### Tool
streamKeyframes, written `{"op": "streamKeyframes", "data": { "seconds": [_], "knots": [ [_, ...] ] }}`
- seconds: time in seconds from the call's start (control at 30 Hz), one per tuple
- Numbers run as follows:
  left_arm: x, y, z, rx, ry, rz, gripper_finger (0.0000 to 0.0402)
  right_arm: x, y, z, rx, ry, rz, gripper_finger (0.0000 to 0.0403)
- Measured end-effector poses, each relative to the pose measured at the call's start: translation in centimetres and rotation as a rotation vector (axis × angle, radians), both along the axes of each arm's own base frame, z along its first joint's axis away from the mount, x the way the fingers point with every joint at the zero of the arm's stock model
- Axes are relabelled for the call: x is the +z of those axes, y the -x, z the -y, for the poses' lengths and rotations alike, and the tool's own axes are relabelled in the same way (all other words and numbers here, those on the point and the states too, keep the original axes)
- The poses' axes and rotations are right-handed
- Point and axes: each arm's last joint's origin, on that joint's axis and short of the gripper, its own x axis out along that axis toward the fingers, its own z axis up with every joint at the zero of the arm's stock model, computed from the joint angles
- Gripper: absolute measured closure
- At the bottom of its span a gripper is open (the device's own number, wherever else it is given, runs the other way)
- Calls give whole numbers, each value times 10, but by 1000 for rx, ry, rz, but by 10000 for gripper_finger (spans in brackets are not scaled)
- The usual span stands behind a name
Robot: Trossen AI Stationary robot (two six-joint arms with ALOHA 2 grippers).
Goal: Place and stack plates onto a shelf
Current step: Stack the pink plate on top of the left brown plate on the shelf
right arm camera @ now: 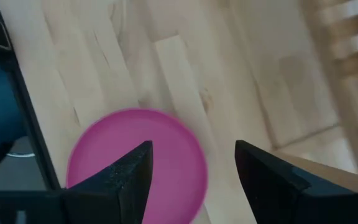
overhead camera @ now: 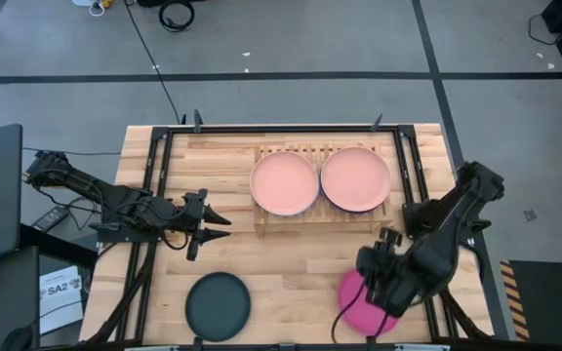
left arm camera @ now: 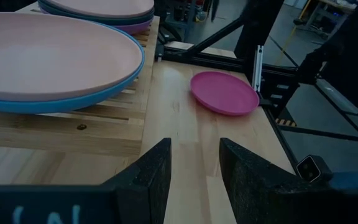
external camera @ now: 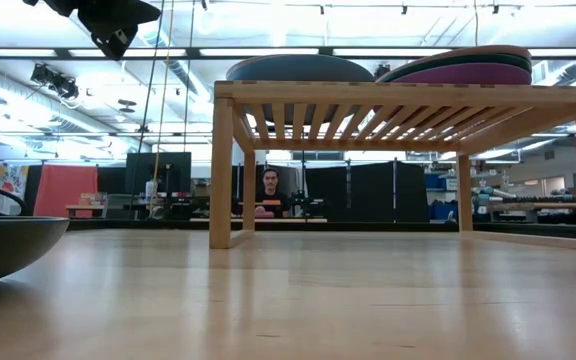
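The shelf (overhead camera: 322, 220) sits at the table's far middle w/ 2 stacks of plates, each topped by a salmon plate (overhead camera: 284, 182); lower plates mostly hidden, only blue and purple edges show in the left wrist view. Right gripper (right arm camera: 191, 165) hovers over the magenta plate (overhead camera: 362, 305) at near right, fingers wide, holding nothing; the arm hides part of the plate from above. Black plate (overhead camera: 218, 305) lies near, left of middle. Left gripper (overhead camera: 215, 226) waits left of the shelf, fingers narrowly apart.

L arm reaches in from the left edge, high and stretched out, left gripper (overhead camera: 224, 227) fingers parted. R arm bent at the front right corner, right gripper (right arm camera: 191, 167) pointing down, fingers spread wide.
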Motion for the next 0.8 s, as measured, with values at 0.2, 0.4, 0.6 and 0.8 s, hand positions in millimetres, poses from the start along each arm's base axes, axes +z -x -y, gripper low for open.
{"op": "streamKeyframes", "data": {
  "seconds": [0.2, 0.4, 0.6, 0.8],
  "knots": [
    [0, 0, 0, -1, -1, -3, 260, -37, -21, -26, 41, 69, -47, 171],
    [-3, 1, 0, 0, -12, -29, 260, -72, -35, -40, 139, 176, -137, 171],
    [-3, 1, 0, 0, -14, -35, 260, -93, -44, -44, 228, 246, -212, 171],
    [-3, 1, 0, 0, -14, -35, 260, -101, -53, -38, 254, 237, -262, 171]
  ]
}}
